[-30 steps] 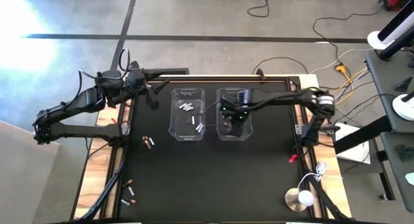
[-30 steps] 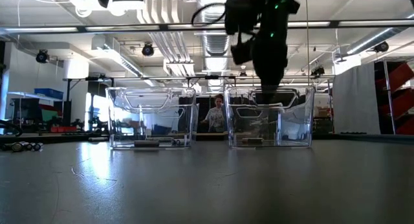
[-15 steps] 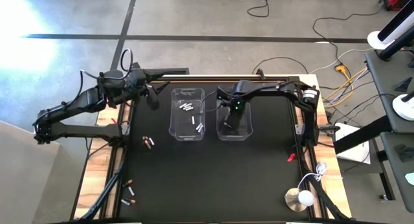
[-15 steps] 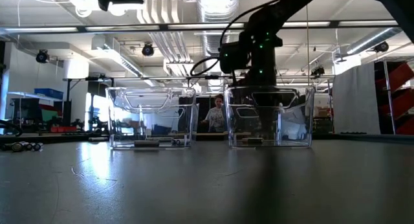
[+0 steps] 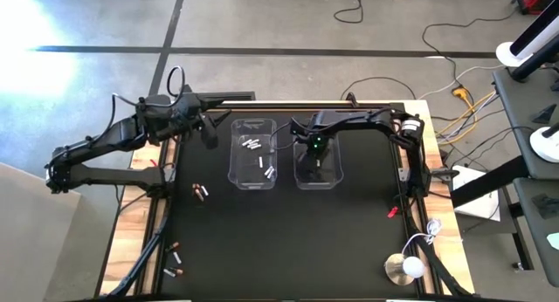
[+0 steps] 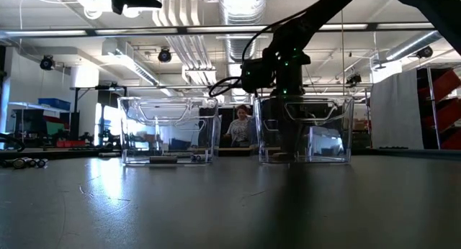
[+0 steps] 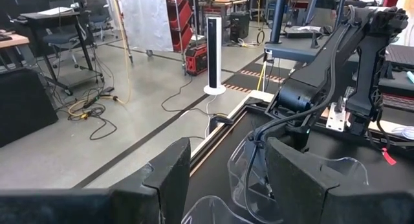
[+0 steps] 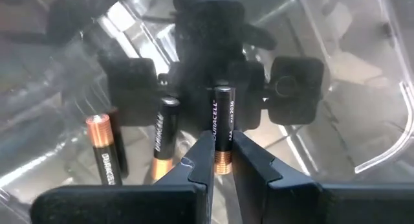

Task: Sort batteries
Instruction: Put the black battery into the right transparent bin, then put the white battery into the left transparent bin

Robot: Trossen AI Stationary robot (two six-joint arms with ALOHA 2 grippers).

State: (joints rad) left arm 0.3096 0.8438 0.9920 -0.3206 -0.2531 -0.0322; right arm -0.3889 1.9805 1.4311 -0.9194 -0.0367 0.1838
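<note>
From above, the right claw [image 5: 316, 159] is reaching down inside the right-hand clear plastic bin [image 5: 333, 179], walled in closely, while the left claw [image 5: 210, 136] is hovering with fingers apart beside the left-hand clear bin [image 5: 238, 162] holding silvery-white cylindrical batteries [image 5: 254, 145]. Loose dark copper-ended cells [image 5: 201, 191] are lying on the black surface [image 5: 279, 241]. At table height, a person [image 6: 238, 128] is standing behind the bins. Through the right wrist camera, the claw is clamping a dark copper-ended battery [image 8: 222, 128].

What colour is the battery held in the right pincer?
Black with a copper end, the battery sits clamped in the right pincer; right wrist view shows it best.
</note>
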